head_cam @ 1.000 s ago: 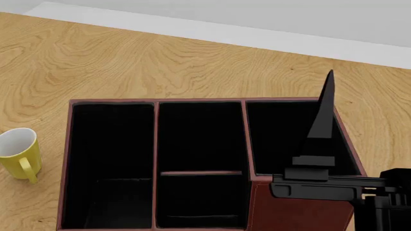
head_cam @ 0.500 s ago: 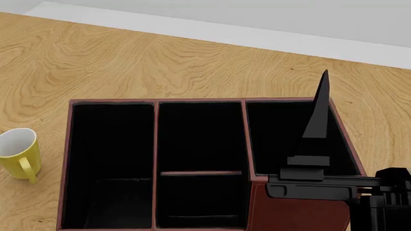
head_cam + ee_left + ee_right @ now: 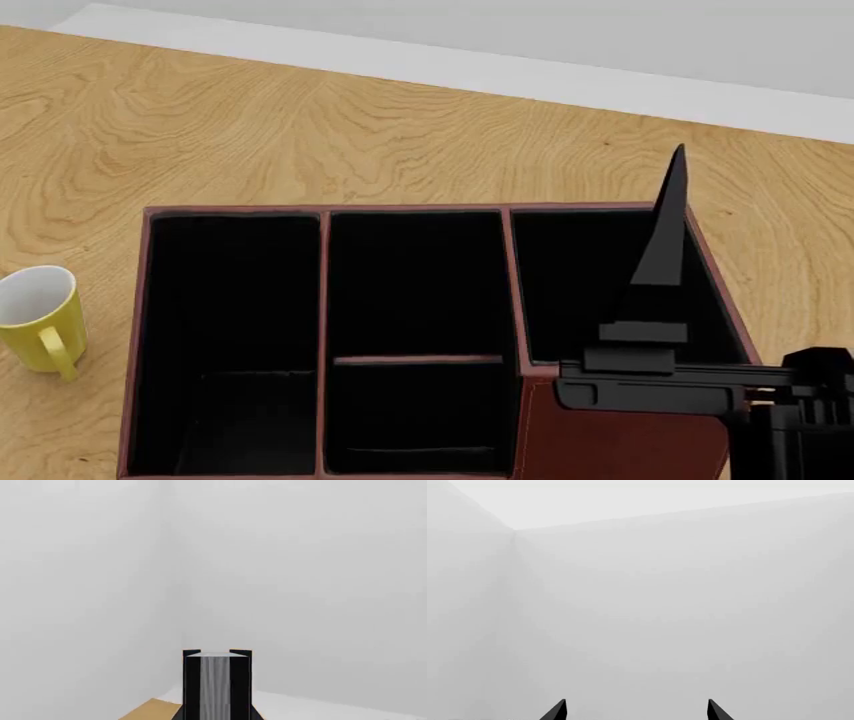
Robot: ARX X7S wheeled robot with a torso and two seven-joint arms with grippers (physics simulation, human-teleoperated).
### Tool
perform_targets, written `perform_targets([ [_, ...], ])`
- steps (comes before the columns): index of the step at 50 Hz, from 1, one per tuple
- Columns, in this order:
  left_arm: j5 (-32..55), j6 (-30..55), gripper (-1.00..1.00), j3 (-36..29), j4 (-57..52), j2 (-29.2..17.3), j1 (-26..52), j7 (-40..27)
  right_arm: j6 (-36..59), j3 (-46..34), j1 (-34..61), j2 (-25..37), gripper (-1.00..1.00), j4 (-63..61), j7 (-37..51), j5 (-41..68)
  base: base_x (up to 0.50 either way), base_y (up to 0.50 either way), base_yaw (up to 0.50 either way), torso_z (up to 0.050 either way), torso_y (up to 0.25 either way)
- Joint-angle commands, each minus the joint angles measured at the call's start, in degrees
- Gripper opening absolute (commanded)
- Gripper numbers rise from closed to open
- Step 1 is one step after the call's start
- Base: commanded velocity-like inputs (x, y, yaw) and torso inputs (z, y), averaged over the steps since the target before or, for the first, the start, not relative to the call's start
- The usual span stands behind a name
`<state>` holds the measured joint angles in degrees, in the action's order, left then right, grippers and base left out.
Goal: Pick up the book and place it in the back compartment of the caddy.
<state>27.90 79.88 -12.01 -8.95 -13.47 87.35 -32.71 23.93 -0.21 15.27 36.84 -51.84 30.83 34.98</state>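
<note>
Since a second ago, the book [image 3: 663, 235] has been moved a little way in from the caddy's [image 3: 614, 440] outer wall, toward its middle. In the last half second it has hardly been moved at all.

The book is held standing up on its end, above the long side section of the caddy that is farthest from the mug [image 3: 38, 310]. In the left wrist view its white page edge [image 3: 215, 685] is seen between its two black covers, so the left gripper [image 3: 638, 340] is judged to be clamped on it. The right gripper [image 3: 635, 710] is spread wide, and nothing is held in it.

The back compartment [image 3: 416, 415] is the small slot in the caddy's middle column. From the book it is reached by crossing one thin divider [image 3: 517, 290], toward the mug side. The slot is short and wide, and the book is seen nearly edge-on from above. A turn may be needed so that the book's flat side is lined up with the slot's long side. After that it can be lowered in.
</note>
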Motion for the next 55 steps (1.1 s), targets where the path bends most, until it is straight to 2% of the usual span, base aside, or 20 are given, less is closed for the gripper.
perform_targets([
  [1, 0.69, -5.55, -1.0, -9.95, 3.16, -3.63, 5.21, 10.08, 0.97, 0.34, 0.11, -1.02, 1.0, -0.66, -0.23, -0.83, 0.0, 0.0, 0.0, 0.0, 0.0],
  [7, 0.14, -6.89, -1.0, -15.71, 6.02, -6.04, 8.73, 14.95, 0.64, 0.82, -0.29, -0.85, 1.0, -0.65, -0.13, -0.6, 0.0, 0.0, 0.0, 0.0, 0.002],
  [13, -1.69, -13.24, -1.0, -23.96, 11.37, -8.48, 11.7, 22.96, 0.76, 0.59, -0.09, -0.81, 1.0, -0.73, 0.03, -0.48, 0.0, 0.0, 0.0, 0.0, 0.002],
  [19, -2.56, -18.71, -1.0, -27.69, 16.7, -8.8, 12.75, 28.5, 0.82, 0.5, 0.04, -0.67, 1.0, -0.8, 0.2, -0.43, 0.0, 0.0, 0.0, 0.002, 0.0],
  [23, -2.27, -22.77, -1.0, -30.64, 12.89, -10.94, 11.81, 33.31, 0.82, 0.56, 0.0, -0.52, 1.0, -0.89, 0.31, -0.38, 0.0, 0.0, 0.0, 0.0, 0.003],
  [28, -2.03, -22.88, -1.0, -34.07, 10.88, -12.05, 12.26, 37.22, 0.83, 1.15, -0.31, -0.17, 1.0, -1.37, 0.6, 0.06, 0.0, 0.0, 0.0, 0.0, 0.002],
  [42, -2.9, -24.27, -1.0, -39.13, 8.75, -13.64, 12.41, 41.59, 0.31, 2.22, -1.4, 0.49, 1.0, -1.23, 0.96, 0.08, 0.0, 0.0, 0.0, 0.0, 0.001],
  [49, -1.9, -24.24, -1.0, -42.36, 2.28, -15.72, 10.71, 44.57, 0.19, 3.09, -2.03, 0.89, 1.0, -1.59, 1.46, 0.25, 0.0, 0.0, 0.0, 0.0, 0.001],
  [55, -2.11, -23.32, -1.0, -44.14, -0.91, -16.11, 9.81, 44.39, -0.12, 3.62, -2.53, 1.1, 1.0, -1.9, 1.64, 0.5, 0.0, 0.0, 0.0, 0.002, 0.002],
])
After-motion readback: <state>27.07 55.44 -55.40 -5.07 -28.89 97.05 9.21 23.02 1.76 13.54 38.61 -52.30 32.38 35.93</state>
